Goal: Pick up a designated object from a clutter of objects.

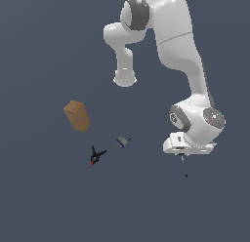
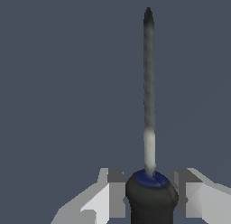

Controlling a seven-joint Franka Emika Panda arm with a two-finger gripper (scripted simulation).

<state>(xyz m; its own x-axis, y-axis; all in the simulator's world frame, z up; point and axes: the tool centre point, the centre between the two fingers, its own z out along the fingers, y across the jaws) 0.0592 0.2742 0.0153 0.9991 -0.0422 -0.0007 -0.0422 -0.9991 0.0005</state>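
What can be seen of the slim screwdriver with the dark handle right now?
The slim screwdriver with a rounded black handle, blue collar and thin grey metal shaft sits between the end effector fingers, one on each side of the handle. Whether they touch it cannot be told. In the exterior view its shaft pokes out below the white arm, apart from the other objects.

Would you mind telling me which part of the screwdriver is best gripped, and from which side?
Grip the screwdriver by its thick dark handle, not the thin grey shaft, which offers little to clamp. It seems to lie flat, so come from above, a finger on each side of the handle. The gripper already straddles it that way.
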